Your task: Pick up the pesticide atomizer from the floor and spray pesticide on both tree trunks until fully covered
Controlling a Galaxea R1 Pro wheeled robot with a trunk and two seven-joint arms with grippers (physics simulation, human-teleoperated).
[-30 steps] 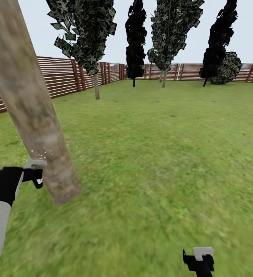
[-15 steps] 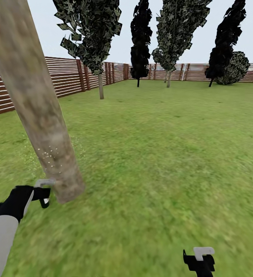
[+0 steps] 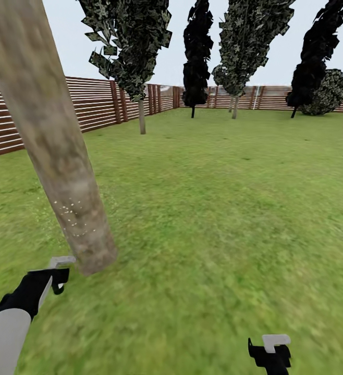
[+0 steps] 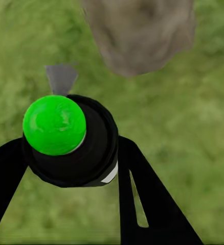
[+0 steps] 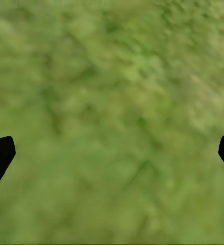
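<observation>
A thick, mottled grey-brown tree trunk (image 3: pixel 51 140) leans up from the grass at the left, with white spray specks low on its bark. My left gripper (image 3: pixel 58 273) is shut on the pesticide atomizer (image 3: pixel 61 261), just left of the trunk's foot. In the left wrist view the atomizer (image 4: pixel 71 148) is a black bottle with a green cap, and its grey nozzle points at the trunk's base (image 4: pixel 137 35). My right gripper (image 3: pixel 269 350) hangs open over bare grass, its jaws wide apart in the right wrist view (image 5: pixel 112 153). A second tree (image 3: pixel 142 115) with a blocky canopy stands upright by the fence.
A reddish-brown slat fence (image 3: pixel 96 104) rings the lawn (image 3: pixel 218 208). Narrow near-black conifers (image 3: pixel 196 57) and a round bush (image 3: pixel 328 94) stand at the far end. Another pale-trunked tree (image 3: pixel 235 107) stands beside them.
The left gripper has dropped with the atomizer toward the trunk's foot, and the spray specks sit lower on the bark. The head view has shifted slightly. The right gripper has held still.
</observation>
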